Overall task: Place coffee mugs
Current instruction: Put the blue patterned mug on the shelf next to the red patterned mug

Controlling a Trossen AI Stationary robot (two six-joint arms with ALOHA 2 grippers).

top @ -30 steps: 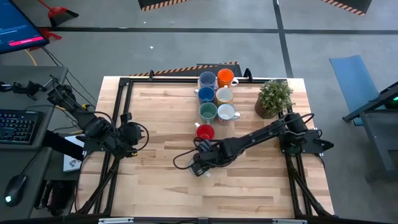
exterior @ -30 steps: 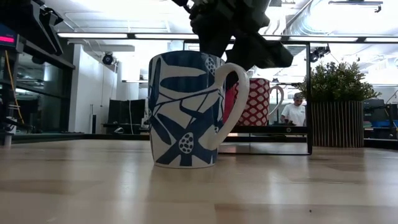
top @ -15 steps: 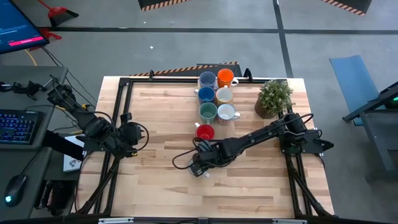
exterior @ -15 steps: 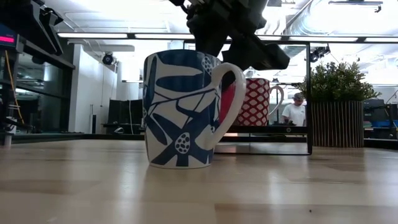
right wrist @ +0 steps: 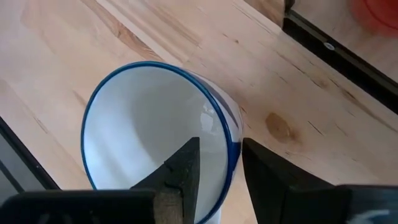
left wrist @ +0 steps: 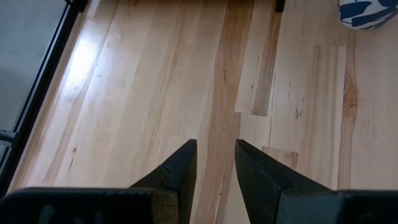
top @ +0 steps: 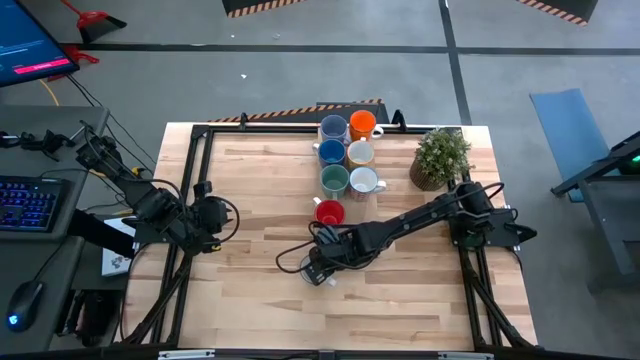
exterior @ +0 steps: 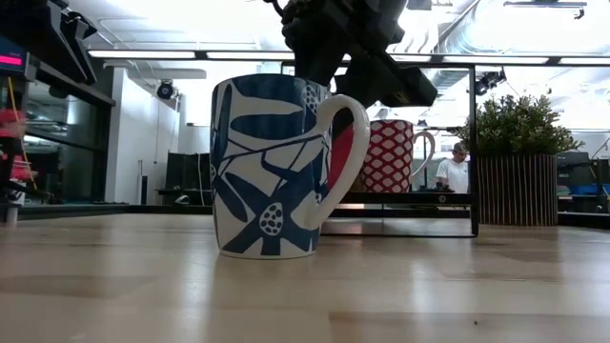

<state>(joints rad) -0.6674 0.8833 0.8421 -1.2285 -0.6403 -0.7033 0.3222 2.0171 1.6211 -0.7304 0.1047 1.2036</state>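
Note:
A white mug with a dark blue leaf pattern (exterior: 274,167) stands near the table's middle, its handle (exterior: 348,143) toward the table's right. My right gripper (right wrist: 219,165) is above it, part open at its rim; in the high view (top: 318,268) it covers most of the mug. Seven other mugs stand in two rows at the far middle, from the light blue one (top: 333,128) to the red one (top: 329,211). My left gripper (left wrist: 214,158) waits at the table's left edge (top: 213,218), open by a narrow gap and empty. My right gripper straddles the patterned mug's rim (right wrist: 231,149), one finger (right wrist: 183,171) inside the mug and one (right wrist: 264,177) outside its wall. The fingers come from above, slanting in from the table's right. The mug is nearly upright, tipped a little, with its base at the tabletop (exterior: 267,255).
A small potted plant (top: 440,158) stands at the far right. A dark frame (top: 200,170) runs along the table's edges. Bare wood (top: 260,190) lies left of and nearer than the patterned mug. A person (exterior: 456,171) shows in the room beyond.
My right gripper has gone toward the table's near edge and a little toward its left edge, taking the patterned mug along. The mug stays low at the tabletop and shows larger and farther left in the low view.

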